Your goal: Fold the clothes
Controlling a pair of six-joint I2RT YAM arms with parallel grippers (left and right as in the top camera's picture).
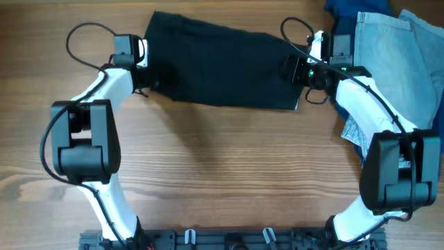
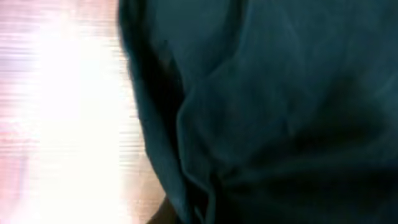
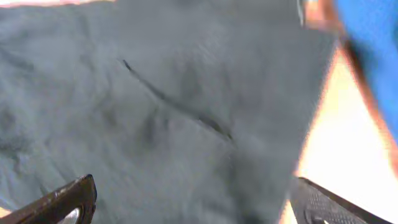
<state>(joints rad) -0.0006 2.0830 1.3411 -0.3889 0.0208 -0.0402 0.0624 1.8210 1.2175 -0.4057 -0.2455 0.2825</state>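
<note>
The wooden table [image 1: 208, 173] carries the black shorts [image 1: 222, 66] spread flat across its far middle. Their long axis runs left to right with a slight tilt, the left end lying farther back than the right. Each arm is at one short end of the garment, so neither is clearly nearer; the cloth lies inward from both, toward the centre line. Off the right end, light-blue denim shorts [image 1: 395, 62] lie over a royal-blue garment [image 1: 347, 10]. The denim is just beside the right arm's wrist, and I judge it the one thing that could snag if that end is swept outward; the table in front of the black shorts is bare wood. The right gripper [image 1: 295, 69] hangs low over the right edge of the shorts with its jaws spread wide. In the wrist view its fingers [image 3: 68, 199] show at either lower corner with cloth between them and nothing grasped. The left gripper [image 1: 149, 85] is clenched at the left edge. Its fingers are hidden in its own view, but creases in the fabric [image 2: 280, 112] gather toward the frame's bottom, so it probably pinches that edge.
</note>
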